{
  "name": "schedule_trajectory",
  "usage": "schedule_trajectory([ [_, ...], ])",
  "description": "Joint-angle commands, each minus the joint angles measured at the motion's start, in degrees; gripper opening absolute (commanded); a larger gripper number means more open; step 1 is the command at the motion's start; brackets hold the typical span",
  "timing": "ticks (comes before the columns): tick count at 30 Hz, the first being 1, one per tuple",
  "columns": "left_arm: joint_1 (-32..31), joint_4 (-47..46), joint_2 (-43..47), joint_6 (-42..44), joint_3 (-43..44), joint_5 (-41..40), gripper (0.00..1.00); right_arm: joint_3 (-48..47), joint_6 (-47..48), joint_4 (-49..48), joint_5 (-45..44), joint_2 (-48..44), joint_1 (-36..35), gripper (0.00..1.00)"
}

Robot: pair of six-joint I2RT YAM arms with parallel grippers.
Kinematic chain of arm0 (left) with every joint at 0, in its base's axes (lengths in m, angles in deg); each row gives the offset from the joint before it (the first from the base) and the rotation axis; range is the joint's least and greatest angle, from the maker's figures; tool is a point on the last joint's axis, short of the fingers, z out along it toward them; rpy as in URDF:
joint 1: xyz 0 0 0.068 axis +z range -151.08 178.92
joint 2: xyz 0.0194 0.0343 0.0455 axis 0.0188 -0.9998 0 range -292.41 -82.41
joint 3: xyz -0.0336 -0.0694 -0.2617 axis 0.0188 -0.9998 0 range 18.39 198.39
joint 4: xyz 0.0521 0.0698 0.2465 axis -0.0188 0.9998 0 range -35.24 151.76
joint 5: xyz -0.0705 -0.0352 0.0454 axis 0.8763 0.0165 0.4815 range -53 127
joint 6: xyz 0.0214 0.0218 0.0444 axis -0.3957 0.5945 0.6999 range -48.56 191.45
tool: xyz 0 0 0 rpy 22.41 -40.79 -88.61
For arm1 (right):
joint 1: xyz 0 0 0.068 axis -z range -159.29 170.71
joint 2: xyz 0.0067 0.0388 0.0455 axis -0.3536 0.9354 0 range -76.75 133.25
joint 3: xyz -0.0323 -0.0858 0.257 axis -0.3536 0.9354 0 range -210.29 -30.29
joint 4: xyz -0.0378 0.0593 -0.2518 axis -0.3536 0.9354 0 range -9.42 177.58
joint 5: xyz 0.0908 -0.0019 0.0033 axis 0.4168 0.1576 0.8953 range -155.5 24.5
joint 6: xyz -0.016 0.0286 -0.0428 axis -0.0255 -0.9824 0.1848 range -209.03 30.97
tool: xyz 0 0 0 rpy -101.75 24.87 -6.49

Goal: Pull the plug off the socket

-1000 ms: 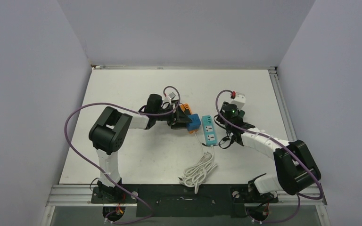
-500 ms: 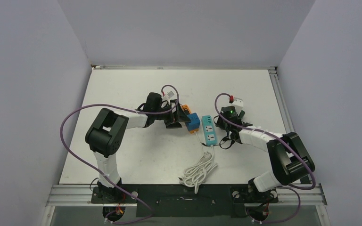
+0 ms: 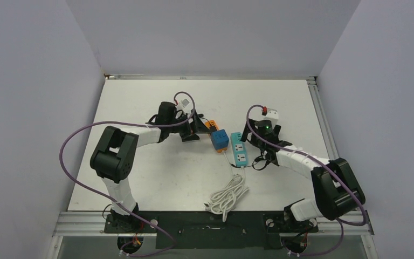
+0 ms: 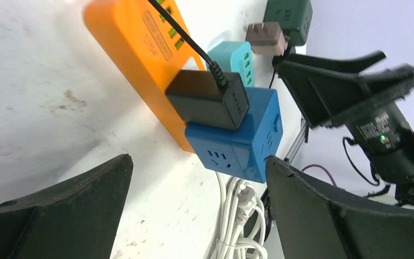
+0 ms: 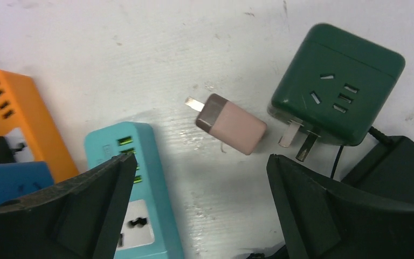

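Plug: blue cube plug sits on the end of the orange socket, mid-table.
Crowding it: black block pressed against the cube; teal strip just beside.
Left gripper: jaws wide, empty, facing the plug.
Right gripper: jaws wide, empty, over pink charger and green adapter.

My left arm reaches out low and bends toward the middle, and my left fingers are spread wide apart. My right arm bends in too, with my right fingers spread wide.
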Motion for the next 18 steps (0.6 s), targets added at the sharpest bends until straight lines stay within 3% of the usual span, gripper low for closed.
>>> schedule_trajectory([
  [1, 4.1, 0.3, 4.5, 1.1, 2.0, -1.2, 0.90, 0.7, 5.3, -5.4, 1.5, -8.1, -3.2, 0.92],
  [6, 7.3, 4.7, 8.2, 3.7, 2.7, -4.7, 0.90, -5.0, 10.0, -2.5, 5.3, -7.5, -8.4, 0.90],
  [13, 9.3, 8.3, 10.7, 5.3, 3.3, -6.8, 0.90, -18.4, 13.3, 6.5, 9.1, 1.1, -14.1, 0.95],
  [14, 9.4, 8.7, 10.7, 5.4, 3.4, -6.9, 0.90, -20.2, 13.7, 8.2, 9.3, 2.6, -14.6, 1.00],
  [18, 10.0, 11.2, 10.2, 7.3, 5.0, -8.6, 0.90, -28.7, 15.2, 14.3, 10.4, 9.4, -15.6, 0.89],
])
